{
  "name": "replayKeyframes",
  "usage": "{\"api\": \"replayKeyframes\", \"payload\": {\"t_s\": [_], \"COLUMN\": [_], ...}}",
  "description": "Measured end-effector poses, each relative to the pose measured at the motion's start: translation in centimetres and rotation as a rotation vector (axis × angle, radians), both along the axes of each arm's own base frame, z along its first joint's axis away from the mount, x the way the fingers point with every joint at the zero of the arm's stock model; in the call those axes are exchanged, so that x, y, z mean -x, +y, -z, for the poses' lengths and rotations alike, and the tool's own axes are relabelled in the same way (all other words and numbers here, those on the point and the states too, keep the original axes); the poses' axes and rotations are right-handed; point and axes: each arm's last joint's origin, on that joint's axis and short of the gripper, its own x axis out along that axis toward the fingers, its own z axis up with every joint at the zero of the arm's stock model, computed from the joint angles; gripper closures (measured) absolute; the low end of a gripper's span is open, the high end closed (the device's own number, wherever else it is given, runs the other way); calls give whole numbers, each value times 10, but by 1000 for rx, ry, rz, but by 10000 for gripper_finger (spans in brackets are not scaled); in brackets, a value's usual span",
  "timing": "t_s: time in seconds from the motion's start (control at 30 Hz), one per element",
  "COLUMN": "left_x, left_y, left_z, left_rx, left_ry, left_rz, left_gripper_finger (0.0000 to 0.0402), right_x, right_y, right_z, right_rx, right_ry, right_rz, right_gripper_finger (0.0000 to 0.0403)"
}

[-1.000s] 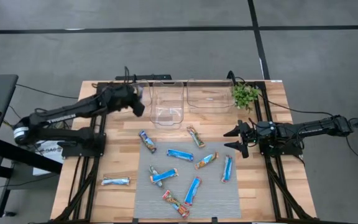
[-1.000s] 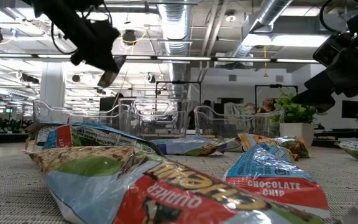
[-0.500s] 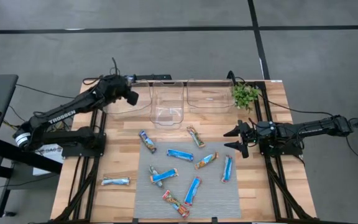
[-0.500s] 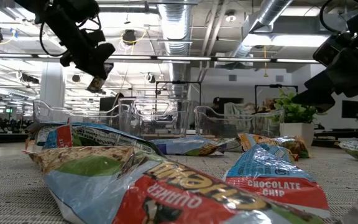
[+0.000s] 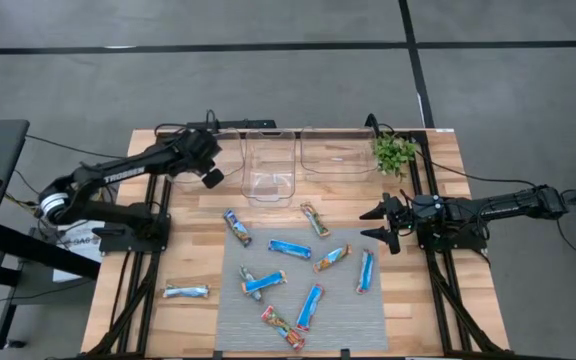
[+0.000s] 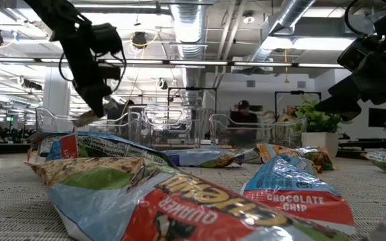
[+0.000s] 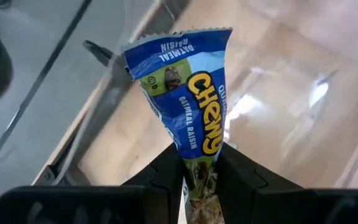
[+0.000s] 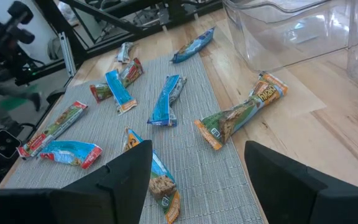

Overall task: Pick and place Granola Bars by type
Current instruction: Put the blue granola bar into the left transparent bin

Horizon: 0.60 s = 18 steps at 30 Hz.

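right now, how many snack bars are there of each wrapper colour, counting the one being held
blue bars: 6, one of them held in the left end effector
silver bar: 1
orange-red mixed bars: 4
total: 11

Grey concrete floor; exposed ceiling ducts; person behind table.

Three bins along the table's far edge, granola bars scattered on the mat before them, plant right of bins
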Motion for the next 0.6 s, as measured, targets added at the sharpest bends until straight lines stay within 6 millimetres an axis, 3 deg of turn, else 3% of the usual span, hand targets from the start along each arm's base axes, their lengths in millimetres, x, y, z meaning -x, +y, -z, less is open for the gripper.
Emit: {"api": "replayKeyframes", "payload": {"t_s": [0.23,0.6], "left_x": [-4,-4], "left_y": [3,3], "left_z": [12,11], "left_rx": [31,43], "left_ry": [64,37], "left_rz": [3,-10], "left_gripper_finger": [319,225], "right_x": [0,0], "right_y": [0,0], "right_z": [0,0], "right_rx": [0,0], "right_ry": [0,0], "right_rz": [0,0], "right_gripper_finger": [154,154]}}
